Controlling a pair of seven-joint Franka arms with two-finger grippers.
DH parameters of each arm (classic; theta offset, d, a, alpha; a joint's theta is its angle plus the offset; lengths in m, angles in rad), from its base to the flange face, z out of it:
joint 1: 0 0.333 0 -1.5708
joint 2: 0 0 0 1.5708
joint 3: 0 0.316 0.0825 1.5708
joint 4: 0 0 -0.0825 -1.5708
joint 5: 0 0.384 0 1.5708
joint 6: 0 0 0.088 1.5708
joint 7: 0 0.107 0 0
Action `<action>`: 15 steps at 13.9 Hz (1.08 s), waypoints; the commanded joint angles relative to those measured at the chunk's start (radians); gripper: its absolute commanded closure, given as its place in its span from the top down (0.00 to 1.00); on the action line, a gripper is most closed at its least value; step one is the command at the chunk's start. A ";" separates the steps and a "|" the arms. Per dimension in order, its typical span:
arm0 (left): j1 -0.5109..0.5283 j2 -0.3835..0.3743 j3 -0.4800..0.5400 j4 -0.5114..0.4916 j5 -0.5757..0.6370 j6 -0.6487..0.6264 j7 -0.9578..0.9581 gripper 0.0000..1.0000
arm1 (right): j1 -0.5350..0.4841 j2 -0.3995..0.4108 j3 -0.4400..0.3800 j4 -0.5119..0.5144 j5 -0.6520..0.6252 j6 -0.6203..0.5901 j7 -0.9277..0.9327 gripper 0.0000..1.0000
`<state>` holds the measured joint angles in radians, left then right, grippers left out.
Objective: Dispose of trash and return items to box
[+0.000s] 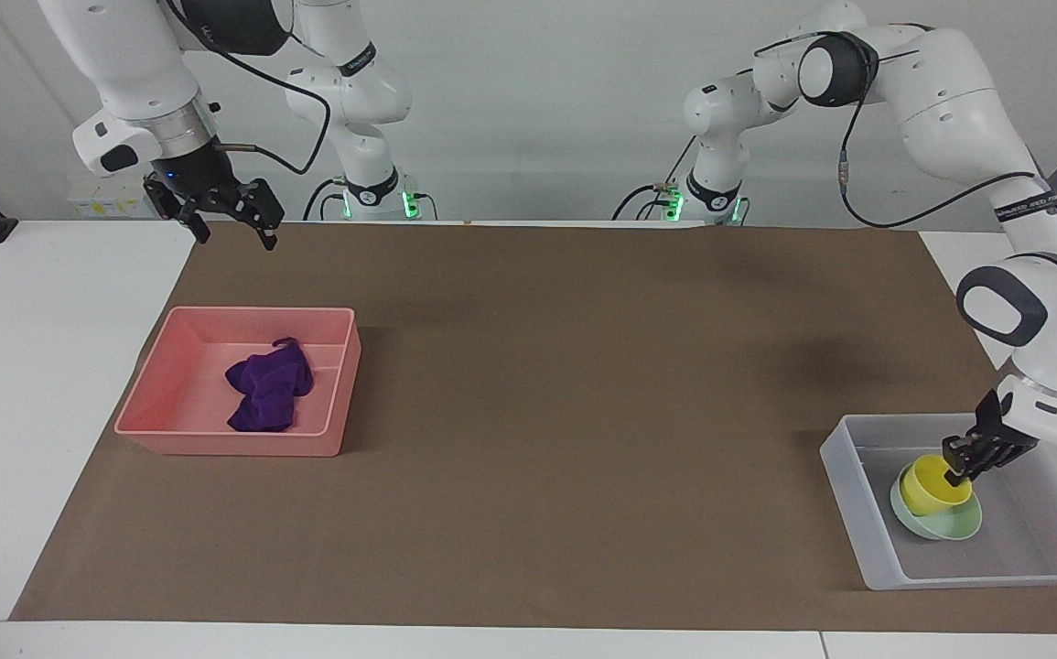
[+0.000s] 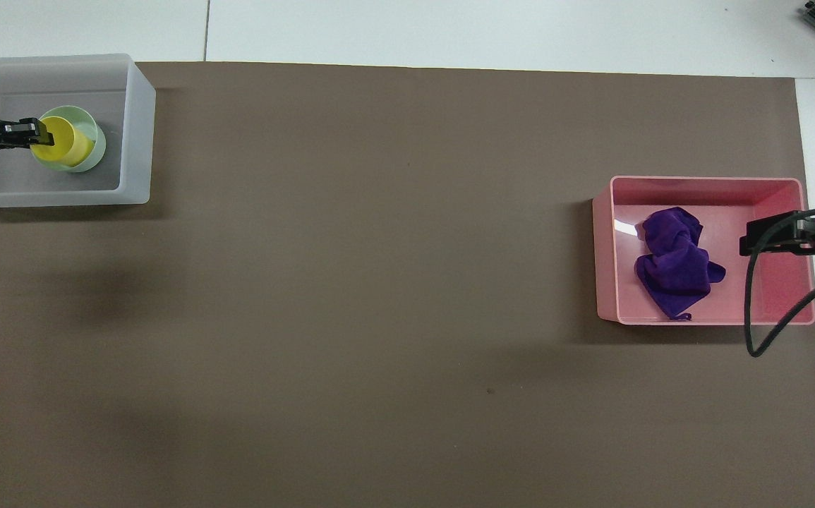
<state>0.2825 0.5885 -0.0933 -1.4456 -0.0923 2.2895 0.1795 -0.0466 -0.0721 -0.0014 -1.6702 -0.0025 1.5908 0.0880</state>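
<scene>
Jaws of the right gripper (image 1: pixel 231 229) are seen spread apart and empty; it is held high at the right arm's end of the table, near the pink bin, and that arm is taken to be waiting. Jaws of the left gripper (image 1: pixel 960 472) are set at the rim of the yellow cup; whether they are clenched on it or already released cannot be told.

A brown mat (image 1: pixel 583 412) is spread over the white table. The pink bin (image 1: pixel 244 446) is placed on it toward the right arm's end, with the purple cloth (image 1: pixel 267 389) lying wadded inside, so the trash is judged disposed of. The translucent box (image 1: pixel 857 513) is placed toward the left arm's end. The mint-green bowl (image 1: pixel 949 526) is seated on its floor, and the yellow cup (image 1: pixel 931 490) is nested in the bowl, mouth up and close to upright.

Key relation: the cup is directly under the left gripper, long axis near vertical, rim contacted on the side toward the left arm's end. A full release and a straight lift are judged to be what is left; a sideways pull could tip the cup out. The right arm is well apart and not needed.
</scene>
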 commanded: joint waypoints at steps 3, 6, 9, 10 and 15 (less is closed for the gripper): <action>-0.016 -0.088 -0.003 -0.044 -0.006 -0.008 0.037 1.00 | -0.007 -0.020 0.003 -0.034 0.004 0.029 -0.016 1.00; -0.038 -0.218 -0.003 -0.148 -0.006 -0.055 0.100 1.00 | -0.007 -0.020 0.003 -0.036 0.004 0.029 -0.016 1.00; -0.095 -0.355 -0.002 -0.281 -0.001 -0.056 0.095 1.00 | -0.007 -0.020 0.003 -0.036 0.004 0.029 -0.014 1.00; -0.109 -0.392 -0.002 -0.317 -0.001 -0.058 0.092 1.00 | -0.007 -0.020 0.003 -0.036 0.004 0.029 -0.014 1.00; -0.173 -0.535 -0.003 -0.427 0.000 -0.096 0.052 1.00 | -0.007 -0.021 0.003 -0.042 0.004 0.038 -0.016 1.00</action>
<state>0.1341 0.1302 -0.1094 -1.8062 -0.0921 2.2178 0.2520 -0.0467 -0.0721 -0.0014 -1.6771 -0.0025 1.5936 0.0880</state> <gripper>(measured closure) 0.000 0.000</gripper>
